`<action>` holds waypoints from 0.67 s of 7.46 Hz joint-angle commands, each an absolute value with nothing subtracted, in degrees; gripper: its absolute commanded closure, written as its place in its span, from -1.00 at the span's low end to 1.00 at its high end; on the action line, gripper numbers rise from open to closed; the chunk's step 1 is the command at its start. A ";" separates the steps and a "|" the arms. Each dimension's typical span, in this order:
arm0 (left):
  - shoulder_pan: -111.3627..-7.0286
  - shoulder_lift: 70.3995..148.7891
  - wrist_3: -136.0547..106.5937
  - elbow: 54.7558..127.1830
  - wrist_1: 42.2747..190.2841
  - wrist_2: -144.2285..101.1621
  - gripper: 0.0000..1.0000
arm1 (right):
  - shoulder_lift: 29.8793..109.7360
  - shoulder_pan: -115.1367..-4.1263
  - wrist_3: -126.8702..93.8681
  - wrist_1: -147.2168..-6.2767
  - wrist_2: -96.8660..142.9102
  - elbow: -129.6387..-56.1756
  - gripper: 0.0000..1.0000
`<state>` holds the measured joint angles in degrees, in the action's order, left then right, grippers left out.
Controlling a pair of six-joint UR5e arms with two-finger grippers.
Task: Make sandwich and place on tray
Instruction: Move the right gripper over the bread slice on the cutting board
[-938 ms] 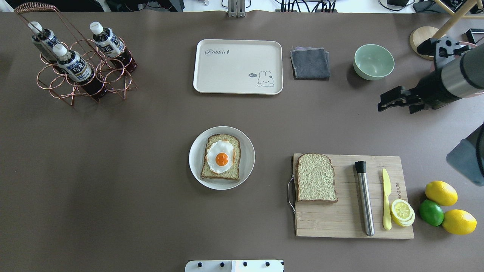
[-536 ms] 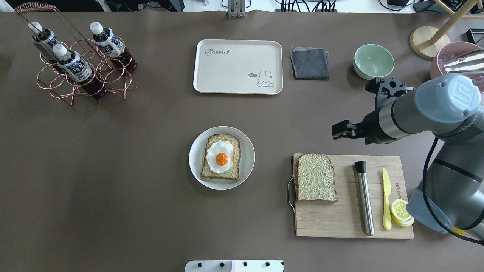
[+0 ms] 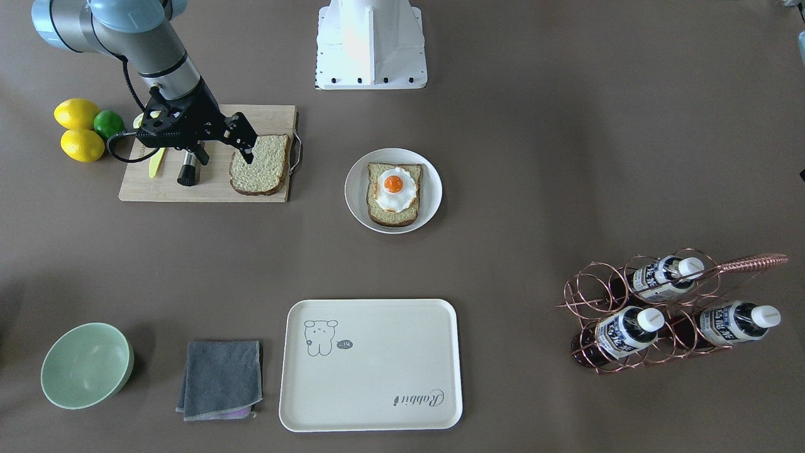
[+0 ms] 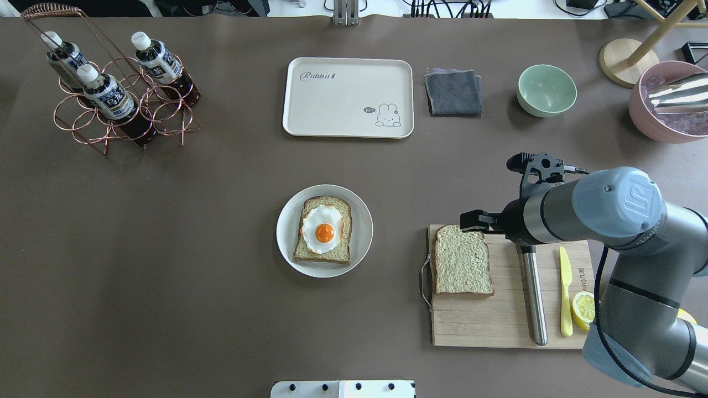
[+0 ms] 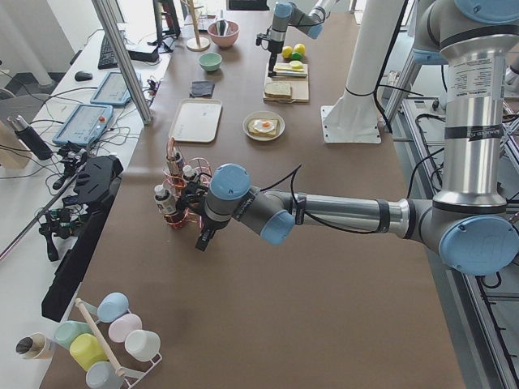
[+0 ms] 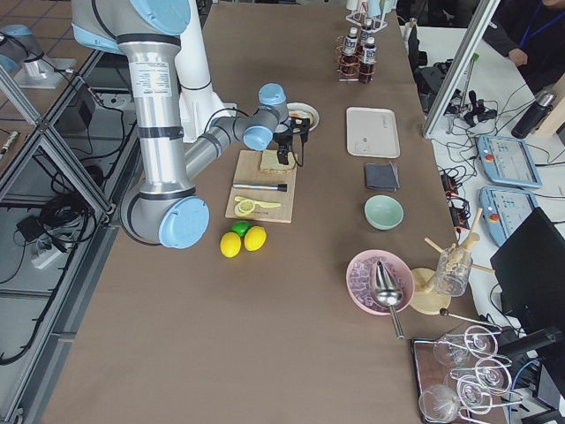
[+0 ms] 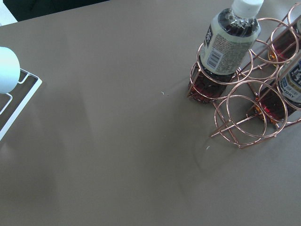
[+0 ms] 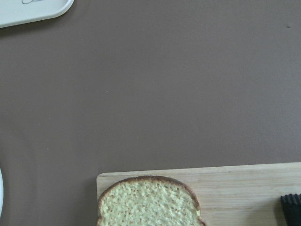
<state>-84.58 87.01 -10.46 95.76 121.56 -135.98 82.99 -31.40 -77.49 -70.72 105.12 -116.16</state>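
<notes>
One bread slice [image 4: 462, 260] lies alone on the wooden cutting board [image 4: 498, 320]; it also shows in the right wrist view [image 8: 148, 202]. The other slice, with the fried egg [image 4: 322, 222] on top, lies on a round white plate [image 4: 285, 232]. The cream tray [image 4: 343, 99] stands bare at the table's far middle. My right gripper [image 4: 474, 220] hangs over the far edge of the board's slice [image 3: 260, 165] and looks open and empty. My left gripper [image 5: 201, 241] shows only in the exterior left view, beside the bottle rack; it is open.
A steel muddler [image 4: 534, 298], a yellow knife [image 4: 565, 293] and lemon slices [image 4: 583, 309] share the board. A copper rack of bottles [image 4: 116, 105] stands far left. A grey cloth [image 4: 453, 92], a green bowl [image 4: 546, 90] and a pink bowl [image 4: 664, 105] lie far right.
My right arm has swung in from the right edge, toward me and leftward, to the far edge of the board's bread slice. Nothing else has moved.
</notes>
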 commanded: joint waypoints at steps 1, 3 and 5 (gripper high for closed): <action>-84.11 86.40 -10.46 95.80 121.64 -135.97 -0.97 | 85.59 -27.87 -80.32 -65.86 102.31 -116.10 -0.60; -84.11 86.31 -10.46 95.80 121.73 -135.97 -0.97 | 89.46 -26.90 -80.85 -57.60 101.51 -114.79 -0.56; -84.11 86.22 -10.37 95.80 121.90 -135.97 -0.97 | 89.47 -25.23 -82.87 -56.26 99.15 -113.56 -0.50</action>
<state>-84.11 86.29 -10.42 95.84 121.72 -135.97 88.99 -26.56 -81.39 -58.33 101.01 -114.68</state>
